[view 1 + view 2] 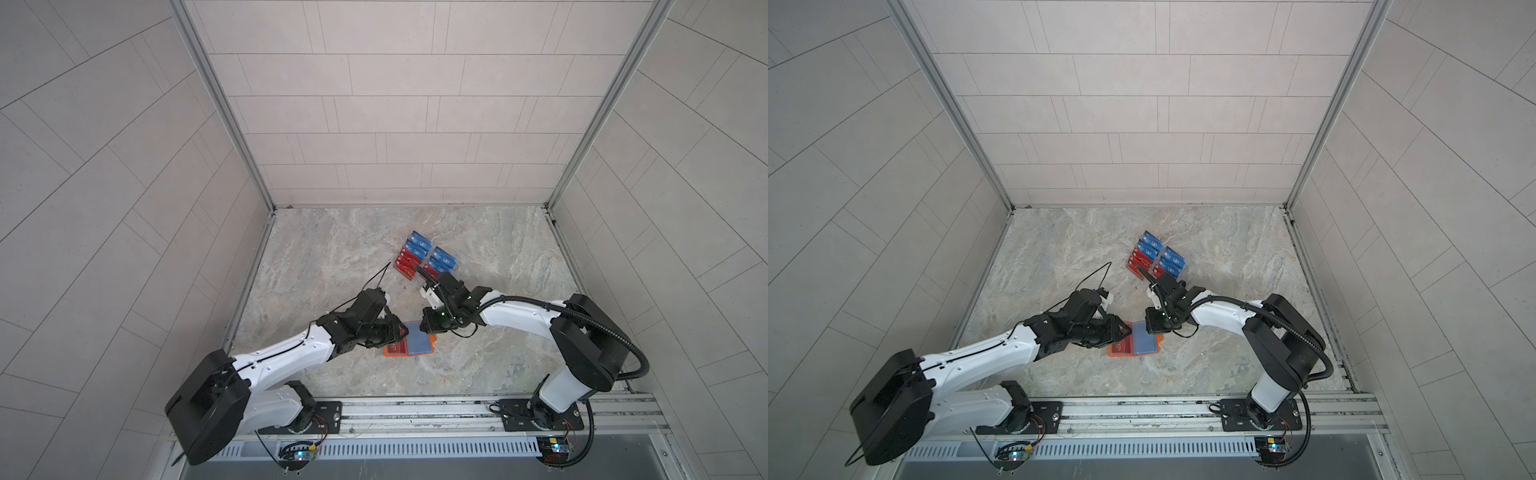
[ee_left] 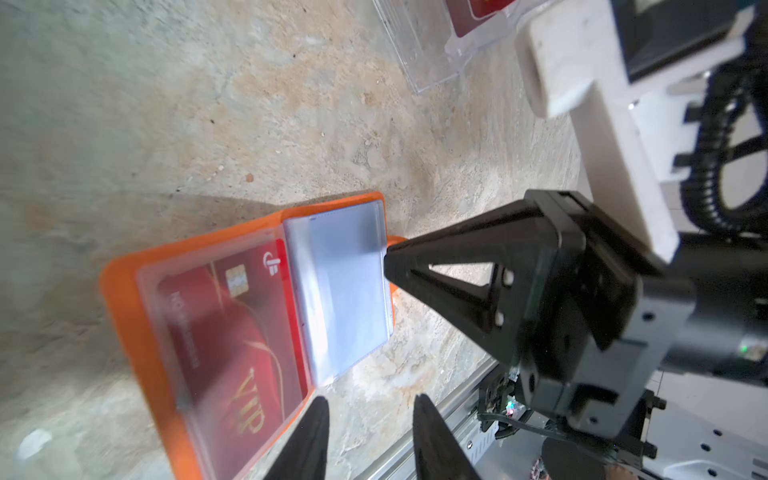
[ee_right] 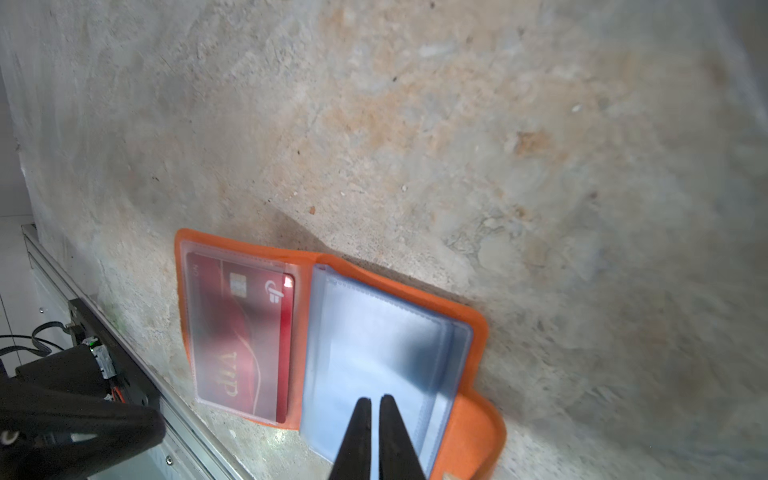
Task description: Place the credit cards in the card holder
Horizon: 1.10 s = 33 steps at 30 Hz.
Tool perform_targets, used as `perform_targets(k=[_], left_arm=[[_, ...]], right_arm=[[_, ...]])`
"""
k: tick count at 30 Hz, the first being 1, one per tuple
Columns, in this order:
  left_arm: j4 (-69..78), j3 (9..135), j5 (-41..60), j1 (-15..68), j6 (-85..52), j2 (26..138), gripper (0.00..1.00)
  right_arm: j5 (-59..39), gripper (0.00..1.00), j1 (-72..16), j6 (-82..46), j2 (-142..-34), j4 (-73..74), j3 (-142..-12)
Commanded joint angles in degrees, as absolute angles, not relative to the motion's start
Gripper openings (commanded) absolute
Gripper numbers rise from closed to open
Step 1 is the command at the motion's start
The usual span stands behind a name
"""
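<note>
Nearest to the robot lies the holder (image 1: 390, 354), opened flat on the table (image 1: 332, 257), its long axis going left to right. Its left page already has a red card (image 2: 232, 332) under the clear plastic. The right half is a pile of empty sleeves (image 3: 374, 340).

The right gripper (image 3: 376, 399) stands directly over this pile, and its tips meet the right edge of the top sleeve. The jaws are almost together, with only a thin slit between them. If a sleeve is caught in the slit, I cannot tell.

The left gripper (image 2: 370, 399) hovers over the left page, near its edge on the robot's side. It is moderately open and holds nothing.

Farther away, a little to the right, the clear stand (image 2: 415, 50) holds the other cards (image 1: 428, 262), red and blue. The sleeves lie on the right arm's side, so I judge this arm should lift the sleeve, while the empty left gripper could fetch a card.
</note>
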<state>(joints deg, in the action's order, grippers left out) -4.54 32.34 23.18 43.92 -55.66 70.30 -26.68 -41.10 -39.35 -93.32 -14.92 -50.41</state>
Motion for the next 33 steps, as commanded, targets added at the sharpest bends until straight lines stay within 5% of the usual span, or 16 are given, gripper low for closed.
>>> perform_targets(k=[1,33], left_arm=[[2.29,32.78,24.68,44.29,-57.62,74.18,0.38],[16.37,28.02,30.99,41.13,-57.72,87.3,0.36]], right_arm=[[-28.1,0.12,-41.22,-38.8,-94.67,-14.25,-49.11],[-26.45,0.12,-41.05,-40.6,-96.07,-13.97,-46.08]])
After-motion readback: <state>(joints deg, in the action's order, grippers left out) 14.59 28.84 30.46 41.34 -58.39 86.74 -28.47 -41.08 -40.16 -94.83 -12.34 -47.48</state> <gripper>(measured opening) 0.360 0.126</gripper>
